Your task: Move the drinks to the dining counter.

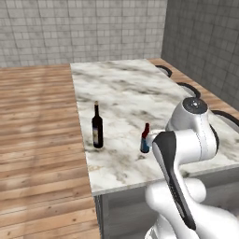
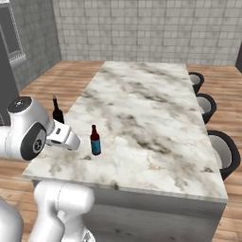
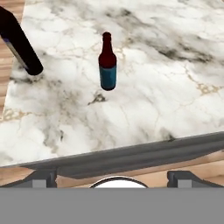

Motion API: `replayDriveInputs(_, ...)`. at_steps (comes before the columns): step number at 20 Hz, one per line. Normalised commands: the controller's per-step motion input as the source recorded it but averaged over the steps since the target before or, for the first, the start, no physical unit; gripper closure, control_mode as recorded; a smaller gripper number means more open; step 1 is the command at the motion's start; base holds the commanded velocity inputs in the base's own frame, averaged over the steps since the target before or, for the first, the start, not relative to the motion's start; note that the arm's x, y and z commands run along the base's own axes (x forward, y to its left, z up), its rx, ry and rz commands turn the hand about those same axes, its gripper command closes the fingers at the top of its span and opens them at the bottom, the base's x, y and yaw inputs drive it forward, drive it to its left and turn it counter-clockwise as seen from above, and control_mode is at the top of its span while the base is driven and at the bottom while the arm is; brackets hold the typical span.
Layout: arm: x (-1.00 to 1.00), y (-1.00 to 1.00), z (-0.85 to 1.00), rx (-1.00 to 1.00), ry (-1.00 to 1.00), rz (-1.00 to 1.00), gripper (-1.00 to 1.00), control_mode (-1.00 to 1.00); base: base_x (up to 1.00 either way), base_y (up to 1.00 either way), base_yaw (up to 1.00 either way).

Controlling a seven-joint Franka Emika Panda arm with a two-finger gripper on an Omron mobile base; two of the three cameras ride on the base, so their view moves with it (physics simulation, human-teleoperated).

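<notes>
Gripper (image 3: 112, 177): jaws wide, empty — back off the counter edge.
Small brown-red bottle with blue label (image 3: 107, 62): upright on white-grey veined marble dining counter (image 3: 166, 70) — straight ahead of gripper.
Tall dark wine bottle (image 1: 97, 126): upright, near it.

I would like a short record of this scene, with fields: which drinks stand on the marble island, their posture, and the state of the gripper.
surface: dining counter, white-grey veined marble
drink 1: wine bottle, tall, dark, upright, near the counter's left edge
drink 2: small bottle, brown-red with blue label, upright, apart from the wine bottle
gripper: gripper, open, empty, back from the small bottle
seats: dark stools along the right side
</notes>
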Motion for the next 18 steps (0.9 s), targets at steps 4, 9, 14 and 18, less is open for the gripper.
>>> replayDriveInputs(4, 0.00, 0.00, 0.00, 0.00, 0.00, 0.00, -1.00, 1.00, -0.68, 0.71, 0.18)
replayDriveInputs(9, 0.00, 0.00, 0.00, 0.00, 0.00, 0.00, -1.00, 1.00, -0.30, 0.97, 0.26)
replayDriveInputs(14, 0.00, 0.00, 0.00, 0.00, 0.00, 0.00, -1.00, 1.00, 0.00, 1.00, 0.32)
replayDriveInputs(18, 0.00, 0.00, 0.00, 0.00, 0.00, 0.00, -1.00, 1.00, 0.01, 1.00, 0.44)
